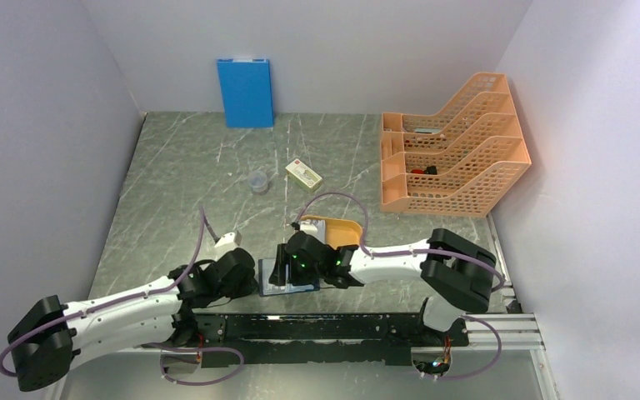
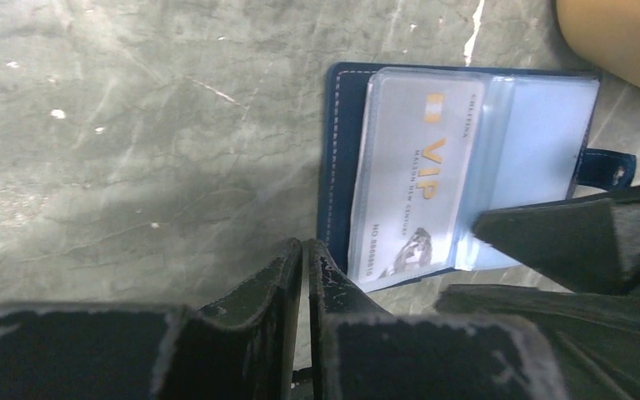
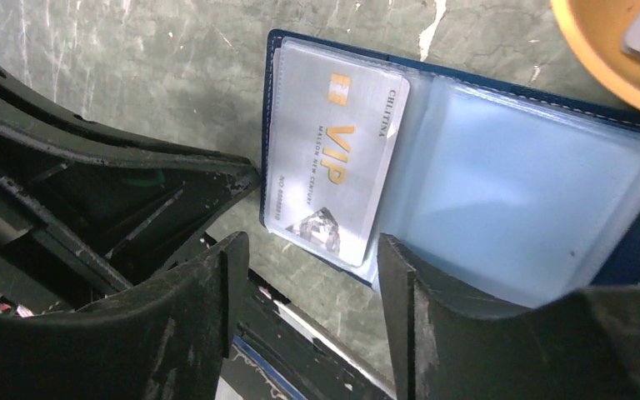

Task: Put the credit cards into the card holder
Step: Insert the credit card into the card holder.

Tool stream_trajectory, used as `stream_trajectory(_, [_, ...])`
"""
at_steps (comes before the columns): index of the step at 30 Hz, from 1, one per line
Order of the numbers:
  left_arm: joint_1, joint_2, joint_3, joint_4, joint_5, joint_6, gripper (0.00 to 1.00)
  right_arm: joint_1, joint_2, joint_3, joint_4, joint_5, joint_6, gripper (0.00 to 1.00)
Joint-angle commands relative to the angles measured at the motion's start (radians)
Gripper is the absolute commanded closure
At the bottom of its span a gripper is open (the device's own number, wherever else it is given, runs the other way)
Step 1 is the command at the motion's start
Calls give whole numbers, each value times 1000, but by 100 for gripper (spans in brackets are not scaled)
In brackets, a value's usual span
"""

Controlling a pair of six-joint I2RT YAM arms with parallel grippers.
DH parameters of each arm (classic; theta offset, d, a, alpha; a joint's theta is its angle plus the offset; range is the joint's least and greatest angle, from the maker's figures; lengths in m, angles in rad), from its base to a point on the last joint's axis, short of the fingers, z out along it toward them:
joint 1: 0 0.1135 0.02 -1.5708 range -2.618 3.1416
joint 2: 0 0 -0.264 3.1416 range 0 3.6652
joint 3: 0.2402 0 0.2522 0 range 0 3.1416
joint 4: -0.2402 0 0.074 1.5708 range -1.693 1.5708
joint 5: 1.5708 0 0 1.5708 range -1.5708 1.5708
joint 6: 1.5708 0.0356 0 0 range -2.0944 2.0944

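Right pincer (image 3: pixel 308 250) hangs spread over the near edge of the holder (image 3: pixel 517 183), gripping nothing. The left pincer (image 2: pixel 304 250) is pressed together on nothing, just beside the holder's near left corner. The holder lies open on the worktop (image 3: pixel 175 75), near the arms and between them. One card (image 3: pixel 333 158) sits in its left clear sleeve, a near corner poking past the holder's edge. Seating it probably wants a gentle push on that near end, along the card's length, while the left pincer pins the cover. The card's long axis runs near-to-far, slightly skewed, chip end pointing away from the arms.
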Motion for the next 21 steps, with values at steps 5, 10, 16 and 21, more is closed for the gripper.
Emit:
stream_trajectory(5, [-2, -39, 49, -177, -76, 14, 83, 5, -127, 44, -161, 90, -45, 36])
stream_trajectory(10, [-2, -98, 133, -260, -102, 31, 70, -37, -326, 70, -317, 229, -102, 38])
stream_trajectory(16, [-3, -192, 190, -209, -84, 103, 40, -276, -476, -23, -285, 238, -211, 38])
stream_trajectory(21, [-2, -167, 287, -123, -111, 228, 21, -501, -430, -59, -200, -23, -289, 40])
